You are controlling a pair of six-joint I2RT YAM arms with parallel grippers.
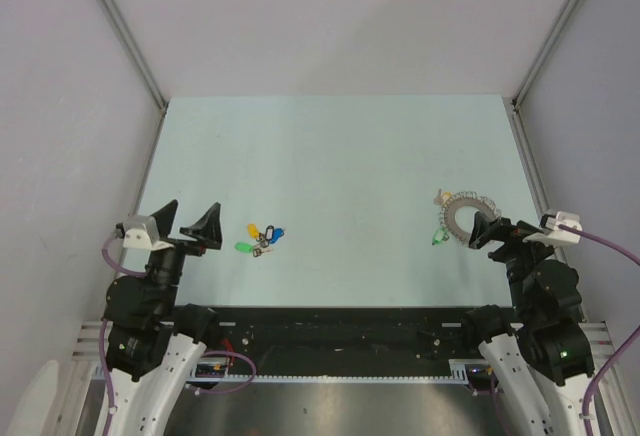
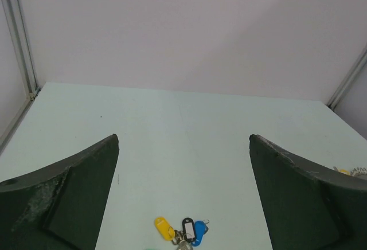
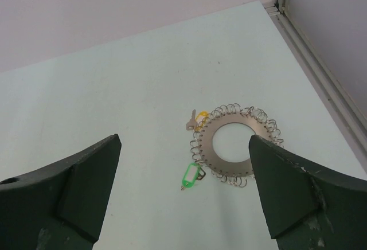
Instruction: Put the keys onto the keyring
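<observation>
A loose bunch of keys (image 1: 263, 237) with yellow, blue and green tags lies on the pale table left of centre; it also shows at the bottom of the left wrist view (image 2: 182, 231). The keyring (image 1: 462, 216), a flat silver ring fringed with small wire loops, lies at the right, with a green-tagged key (image 3: 191, 176) and a yellow-tagged key (image 3: 195, 119) hanging on it. My left gripper (image 1: 190, 224) is open and empty, left of the loose keys. My right gripper (image 1: 498, 234) is open and empty, high over the keyring's near right side.
The pale green table (image 1: 340, 146) is walled by white panels at the back and both sides, with metal frame rails (image 1: 120, 26) at the corners. The black arm-base rail (image 1: 340, 331) runs along the near edge.
</observation>
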